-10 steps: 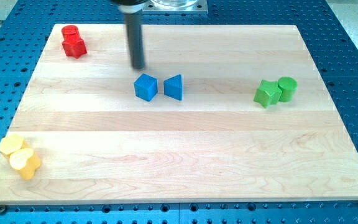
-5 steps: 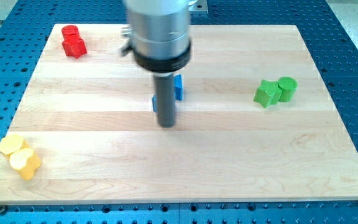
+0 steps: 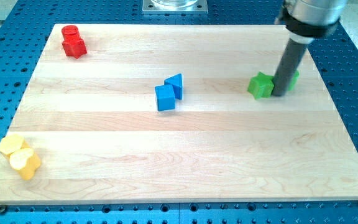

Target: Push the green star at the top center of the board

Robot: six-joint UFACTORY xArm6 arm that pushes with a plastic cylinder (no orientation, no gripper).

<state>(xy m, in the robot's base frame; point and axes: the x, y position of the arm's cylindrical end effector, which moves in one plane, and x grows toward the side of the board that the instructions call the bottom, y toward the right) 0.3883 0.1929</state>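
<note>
The green star (image 3: 260,85) lies on the wooden board (image 3: 179,155) at the view's right, about a third of the way down. My tip (image 3: 278,94) stands right against the star's right side, between it and a green cylinder (image 3: 293,79), which the rod mostly hides. The rod comes down from the view's top right.
A blue cube (image 3: 165,98) and a blue triangular block (image 3: 175,86) touch near the board's middle. Two red blocks (image 3: 73,42) sit at the top left. Two yellow blocks (image 3: 20,157) sit at the bottom left. The arm's base plate (image 3: 174,5) is at the view's top centre.
My tip swept from the board's upper left past the blue blocks to the right, between the green blocks. The blue cube shifted right and down. The green star shifted slightly left.
</note>
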